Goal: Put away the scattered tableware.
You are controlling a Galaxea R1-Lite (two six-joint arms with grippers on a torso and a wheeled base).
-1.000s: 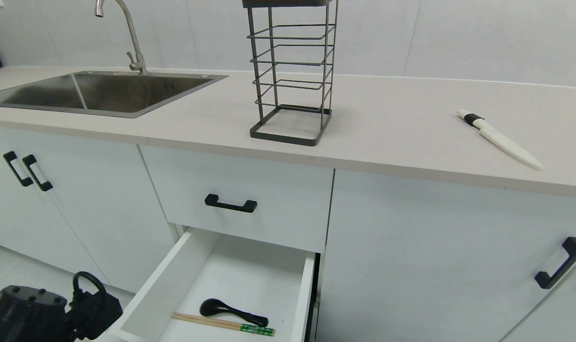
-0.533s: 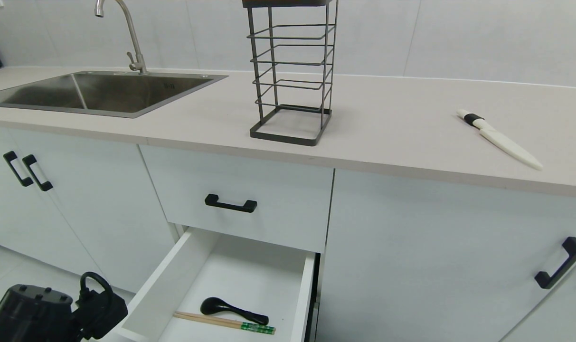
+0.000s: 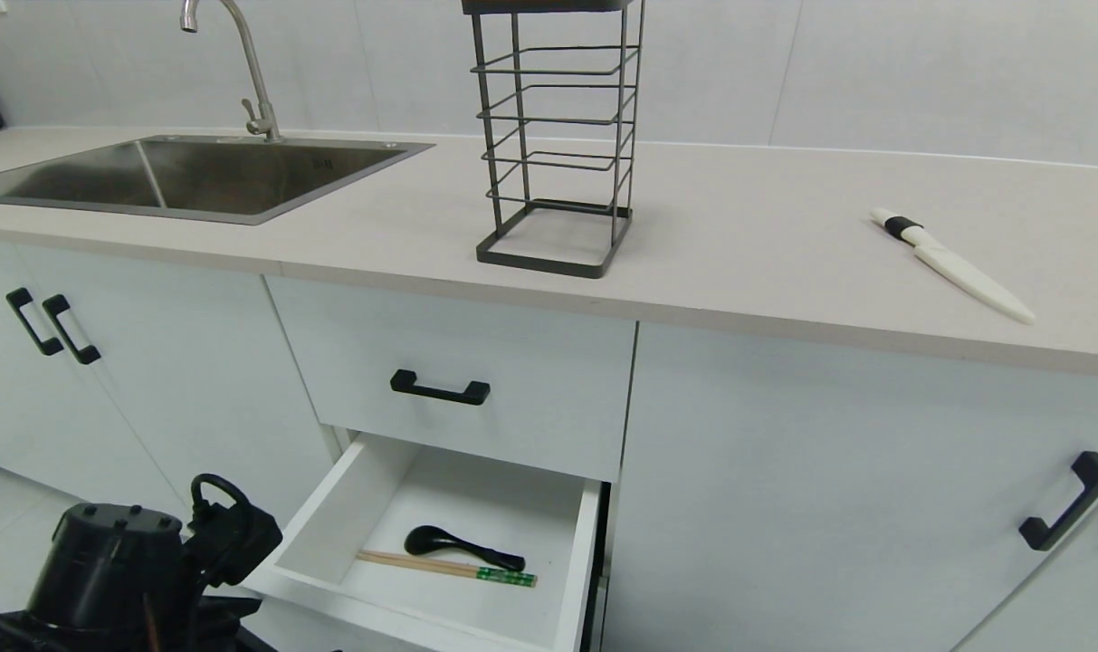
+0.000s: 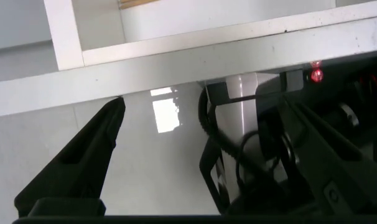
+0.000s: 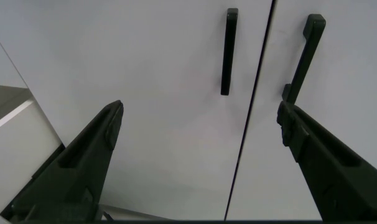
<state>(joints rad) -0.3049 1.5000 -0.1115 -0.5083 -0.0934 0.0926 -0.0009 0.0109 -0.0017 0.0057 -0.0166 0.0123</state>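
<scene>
A white knife with a black band lies on the counter at the right. Below the counter, the lower white drawer stands partly open, holding a black spoon and a pair of wooden chopsticks. My left arm is low at the drawer's front left corner. In the left wrist view my left gripper is open, its fingers spanning the drawer's front panel; whether they touch it I cannot tell. My right gripper is open and holds nothing, facing white cabinet doors.
A tall black wire rack stands mid-counter, with a steel sink and tap at the left. The shut upper drawer has a black handle. Two black door handles show before the right gripper.
The lower drawer has slid partway inward with the spoon and chopsticks in it. My left arm has moved inward along with the drawer's front.
</scene>
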